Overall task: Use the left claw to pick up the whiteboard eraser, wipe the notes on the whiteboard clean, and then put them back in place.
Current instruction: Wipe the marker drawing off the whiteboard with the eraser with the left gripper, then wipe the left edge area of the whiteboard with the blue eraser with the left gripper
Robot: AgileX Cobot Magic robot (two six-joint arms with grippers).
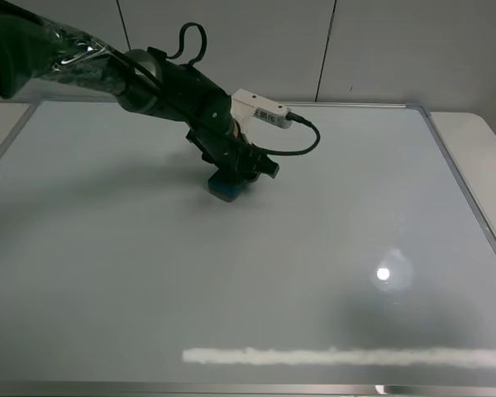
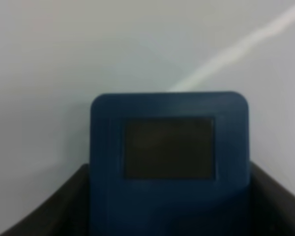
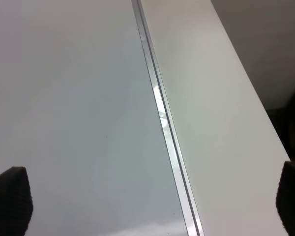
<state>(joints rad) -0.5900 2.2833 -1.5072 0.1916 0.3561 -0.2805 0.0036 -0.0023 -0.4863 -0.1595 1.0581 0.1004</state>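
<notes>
The left claw (image 1: pixel 230 177) reaches over the upper middle of the whiteboard (image 1: pixel 355 207). It is shut on the teal-blue whiteboard eraser (image 1: pixel 226 188) and holds it tilted close to the board. In the left wrist view the eraser (image 2: pixel 169 162) fills the lower centre between the dark fingers (image 2: pixel 54 211), with a dark rectangle on its face. No black marker notes show on the board in any view; any under the eraser or arm are hidden. The right gripper (image 3: pixel 150 201) is open and empty, over the whiteboard's silver frame (image 3: pixel 162 118).
A white glare streak (image 1: pixel 339 357) and a round light spot (image 1: pixel 383 273) lie on the board's near right part. A white table (image 3: pixel 216 98) borders the board's right side. A looping black cable (image 1: pixel 302 147) hangs from the white wrist module (image 1: pixel 260 109).
</notes>
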